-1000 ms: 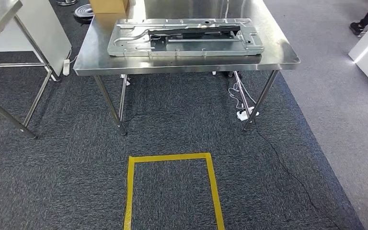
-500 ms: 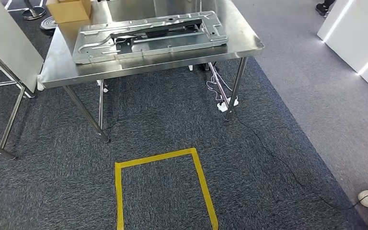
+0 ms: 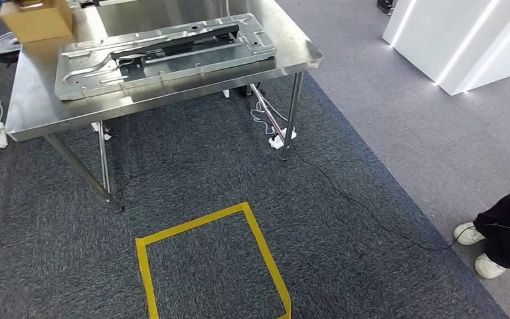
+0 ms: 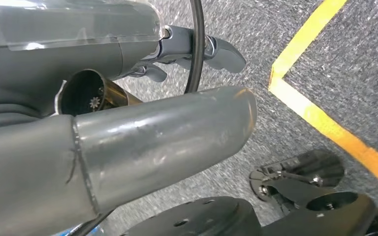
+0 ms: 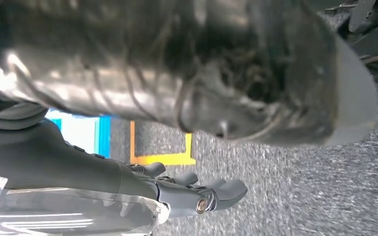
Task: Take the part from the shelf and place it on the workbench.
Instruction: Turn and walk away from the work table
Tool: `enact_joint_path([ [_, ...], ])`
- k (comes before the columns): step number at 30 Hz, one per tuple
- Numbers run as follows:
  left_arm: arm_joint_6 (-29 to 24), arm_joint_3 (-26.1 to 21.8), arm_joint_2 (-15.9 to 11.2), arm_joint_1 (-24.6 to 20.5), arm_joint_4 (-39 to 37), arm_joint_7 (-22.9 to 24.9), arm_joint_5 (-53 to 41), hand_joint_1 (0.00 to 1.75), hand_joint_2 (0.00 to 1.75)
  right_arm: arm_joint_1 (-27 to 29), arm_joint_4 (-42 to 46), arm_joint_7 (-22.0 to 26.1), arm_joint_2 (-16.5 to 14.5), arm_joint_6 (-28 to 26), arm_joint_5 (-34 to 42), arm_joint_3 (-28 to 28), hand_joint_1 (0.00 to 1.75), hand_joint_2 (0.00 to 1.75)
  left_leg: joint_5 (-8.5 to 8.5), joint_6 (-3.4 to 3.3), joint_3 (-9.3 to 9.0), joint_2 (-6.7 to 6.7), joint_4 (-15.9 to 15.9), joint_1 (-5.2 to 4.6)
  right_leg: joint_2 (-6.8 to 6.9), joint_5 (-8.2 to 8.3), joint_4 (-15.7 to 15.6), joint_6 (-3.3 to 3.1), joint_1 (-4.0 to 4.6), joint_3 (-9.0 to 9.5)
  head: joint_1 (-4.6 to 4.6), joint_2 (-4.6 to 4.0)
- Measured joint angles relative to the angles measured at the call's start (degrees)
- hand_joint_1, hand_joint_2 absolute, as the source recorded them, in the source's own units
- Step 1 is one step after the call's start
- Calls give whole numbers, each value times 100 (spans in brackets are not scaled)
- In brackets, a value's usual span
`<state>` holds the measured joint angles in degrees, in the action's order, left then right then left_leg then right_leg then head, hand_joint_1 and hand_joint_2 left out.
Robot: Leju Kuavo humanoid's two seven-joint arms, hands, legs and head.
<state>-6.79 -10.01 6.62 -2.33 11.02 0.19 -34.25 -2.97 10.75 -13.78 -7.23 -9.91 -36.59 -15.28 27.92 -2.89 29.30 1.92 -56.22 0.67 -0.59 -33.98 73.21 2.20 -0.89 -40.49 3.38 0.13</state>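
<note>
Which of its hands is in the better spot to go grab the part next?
Neither has an edge, I'd say: the left hand and the right hand both hang empty over the carpet, fingers loosely apart, touching nothing.

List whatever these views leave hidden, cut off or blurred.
- Cardboard box: head view, top cut by the frame edge.
- Person: head view, all but legs and shoes cut by the right edge.
- Left hand: left wrist view, mostly hidden behind its thumb.
- Right hand: right wrist view, blurred thumb covers much.
</note>
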Motion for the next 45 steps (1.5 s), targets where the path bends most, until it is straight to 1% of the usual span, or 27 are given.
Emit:
enact_joint_path([
  [1,1,0,2,-4,1,15,-10,0,0,5,-1,0,1,2,-19,0,0,0,8,6,7,76,-12,-1,24,44,31,16,-11,1,-1,0],
  [2,2,0,8,-15,1,28,-14,0,0,10,-1,-1,2,6,-31,0,0,0,20,17,10,142,-28,-1,59,186,-171,26,-22,122,0,0],
  [4,2,-1,23,-52,2,44,-17,0,0,4,-1,-2,5,24,-48,0,0,0,63,64,9,255,-76,-14,270,517,-935,13,-23,557,-1,0],
  [6,-7,-3,32,-94,2,14,-7,0,0,-18,0,5,7,54,-98,0,0,0,110,135,1,341,-120,-41,436,652,-1409,-48,3,807,-6,0],
  [9,-11,-28,35,-179,5,-75,41,0,0,-22,-1,10,8,90,-196,0,0,0,137,234,-40,437,-131,-40,327,676,-1465,-163,20,785,-10,0],
  [11,-3,-69,35,-225,10,-123,84,0,0,-29,-1,10,8,105,-240,0,0,0,319,293,38,242,-336,-16,216,724,-1498,-245,-7,766,-13,0],
  [13,1,-115,35,-243,10,-138,114,0,0,-46,0,29,8,112,-263,0,0,0,704,322,311,-36,-954,-2,91,761,-1508,-300,-10,730,-16,0],
  [15,7,-154,36,-237,9,-80,125,0,0,-48,-1,102,7,89,-263,0,0,0,965,321,624,-122,-1632,-1,-62,779,-1492,-318,11,688,-17,0],
  [16,10,-170,36,-229,9,-35,126,0,0,-44,-1,147,8,67,-263,0,0,0,933,309,674,-134,-1731,-2,-147,783,-1479,-320,19,673,-17,0],
  [17,13,-188,37,-222,9,10,128,0,0,-41,-1,181,10,46,-262,0,0,0,791,289,619,-148,-1604,-2,-233,786,-1463,-319,26,663,-17,0],
  [18,14,-207,37,-217,9,41,131,0,0,-41,-1,201,13,31,-263,0,0,0,573,259,465,-194,-1270,-3,-313,788,-1448,-316,32,660,-17,0],
  [20,14,-240,34,-212,9,67,134,0,0,-49,-1,215,10,20,-263,0,0,0,245,188,134,-434,-520,-7,-450,803,-1426,-288,37,648,-15,0],
  [22,13,-264,32,-223,9,69,138,0,0,-55,-1,221,7,15,-264,0,0,0,168,149,15,-579,-201,-27,-554,836,-1428,-223,24,617,-14,0],
  [24,19,-278,40,-240,9,27,166,0,0,-45,-1,212,12,9,-265,0,0,0,123,114,-3,-486,-146,-30,-636,876,-1454,-143,14,597,-14,0],
  [26,26,-304,62,-244,10,-83,219,0,0,-33,-2,184,31,2,-274,-1,0,0,46,39,-39,-358,-50,-6,-468,787,-1330,-102,29,523,-10,0],
  [28,25,-356,96,-235,10,-167,274,0,0,-40,-2,159,57,-11,-287,-3,0,0,-3,-14,-39,-206,8,-1,-158,446,-790,-79,40,265,-4,0],
  [30,11,-416,126,-199,9,-135,310,0,0,-44,-2,152,80,-31,-298,-11,0,0,-8,-24,-17,-34,10,-7,-29,115,-84,-27,18,-51,-2,0],
  [31,2,-447,135,-175,9,-95,325,0,0,-39,-2,157,90,-48,-301,-23,0,0,-4,-18,-11,54,6,-6,-5,89,66,0,-5,-102,-2,0],
  [32,-6,-476,146,-150,9,-57,339,0,0,-30,-2,164,104,-67,-301,-39,0,0,4,-5,-9,138,-2,-2,25,163,10,25,-30,-46,-2,0],
  [34,-11,-535,168,-111,9,-19,373,0,0,-17,-1,189,138,-111,-275,-91,0,0,41,47,-13,275,-44,6,194,486,-707,56,-73,378,-1,0],
  [36,-13,-580,183,-94,9,-15,380,0,0,-20,1,215,164,-155,-193,-160,0,0,104,131,-5,369,-110,-18,414,670,-1325,22,-70,721,-5,0],
  [37,-16,-597,185,-94,9,-17,374,0,0,-20,2,224,173,-171,-145,-208,0,0,127,173,-11,409,-131,-32,465,677,-1435,-13,-56,772,-9,0],
  [39,-29,-634,186,-95,9,-27,359,0,0,-10,4,233,194,-184,-79,-315,0,0,146,239,-56,495,-122,-32,365,680,-1438,-102,-37,758,-16,0],
  [40,-36,-649,185,-97,9,-33,358,0,0,-3,4,233,206,-180,-75,-361,0,0,177,271,-74,480,-141,-18,307,694,-1456,-141,-45,760,-16,0],
  [42,-54,-674,182,-90,9,-67,363,0,0,-6,4,218,221,-162,-77,-415,0,0,422,317,32,248,-440,10,184,735,-1491,-226,-66,759,-20,0],
  [44,-87,-710,174,-80,9,-120,395,0,0,-17,4,184,227,-120,-101,-439,0,0,818,330,359,-42,-1159,23,55,761,-1495,-276,-48,729,-22,0],
  [45,-101,-734,169,-76,9,-143,421,0,0,-19,4,170,226,-96,-124,-444,0,0,952,325,539,-102,-1527,22,-22,770,-1492,-290,-30,715,-22,0],
])
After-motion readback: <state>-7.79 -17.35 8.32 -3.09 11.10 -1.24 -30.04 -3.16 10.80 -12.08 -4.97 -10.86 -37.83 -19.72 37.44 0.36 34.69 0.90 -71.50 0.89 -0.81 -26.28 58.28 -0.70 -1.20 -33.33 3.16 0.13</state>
